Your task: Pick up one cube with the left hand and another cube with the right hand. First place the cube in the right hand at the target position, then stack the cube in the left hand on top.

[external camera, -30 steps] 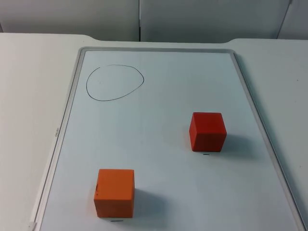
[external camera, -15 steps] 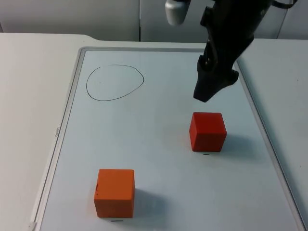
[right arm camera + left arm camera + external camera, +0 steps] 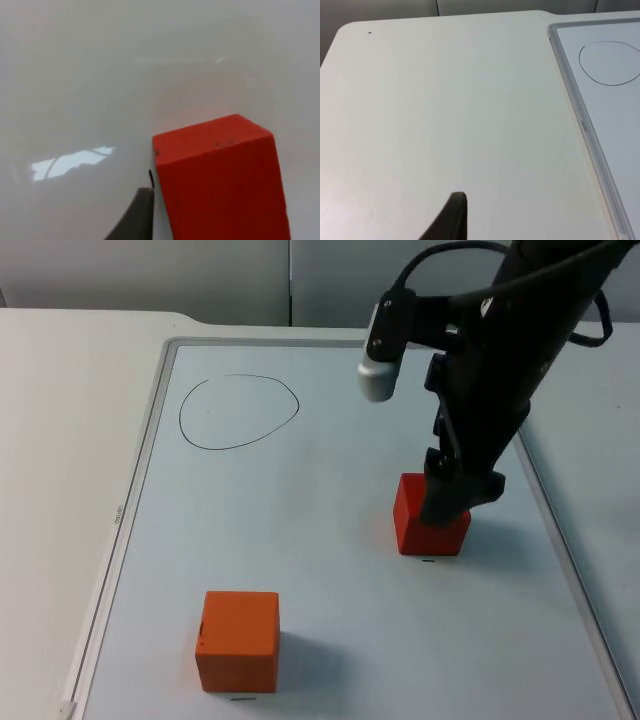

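Before me: white surface (image 3: pixel 60 440), matte; grey partition wall (image 3: pixel 150 280) at its far edge; even, soft light.

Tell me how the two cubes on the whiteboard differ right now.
The red cube is a deeper red; the orange cube is lighter. The red cube lies on the whiteboard's right side, farther from the camera; the orange cube lies near the front left. The right gripper is down at the red cube, while nothing is near the orange cube. Both rest flat on the whiteboard, look alike in size, and lie outside the drawn circle.
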Robot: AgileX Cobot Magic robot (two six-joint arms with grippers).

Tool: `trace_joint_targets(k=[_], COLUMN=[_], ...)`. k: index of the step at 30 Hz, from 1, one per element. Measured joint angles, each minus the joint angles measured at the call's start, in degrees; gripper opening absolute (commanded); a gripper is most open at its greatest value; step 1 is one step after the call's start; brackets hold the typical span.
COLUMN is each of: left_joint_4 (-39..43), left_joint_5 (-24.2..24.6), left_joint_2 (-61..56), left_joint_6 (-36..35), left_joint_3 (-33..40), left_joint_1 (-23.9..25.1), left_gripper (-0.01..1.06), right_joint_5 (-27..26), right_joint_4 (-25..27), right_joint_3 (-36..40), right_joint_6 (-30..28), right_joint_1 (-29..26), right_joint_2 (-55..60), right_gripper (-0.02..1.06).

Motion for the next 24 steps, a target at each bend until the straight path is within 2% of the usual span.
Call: trace_joint_targets(k=[14,15,16,17,21,22,24], left_joint_4=[0.00,0.00,0.00,0.00,0.00,0.00,0.00], left_joint_5=[0.00,0.00,0.00,0.00,0.00,0.00,0.00], left_joint_2=[0.00,0.00,0.00,0.00,0.00,0.00,0.00], left_joint_6=[0.00,0.00,0.00,0.00,0.00,0.00,0.00], left_joint_3=[0.00,0.00,0.00,0.00,0.00,0.00,0.00], left_joint_1=[0.00,0.00,0.00,0.00,0.00,0.00,0.00], left_gripper=[1.05,1.05,1.05,1.05,1.05,1.05,1.05], right_joint_5=[-2.21,-2.21,-2.21,-2.21,-2.21,-2.21,-1.90], right_joint_4=[0.36,0.61,0.61,1.04,1.54,1.54,0.95], right_joint_3=[0.00,0.00,0.00,0.00,0.00,0.00,0.00], right_joint_6=[-0.62,-0.62,-0.62,-0.62,-0.62,-0.62,0.09], right_joint_1=[0.00,0.00,0.00,0.00,0.00,0.00,0.00], right_joint_2=[5.50,5.91,5.91,6.17,6.38,6.38,5.79], right_gripper=[0.90,0.87,0.77,0.77,0.43,0.43,0.22])
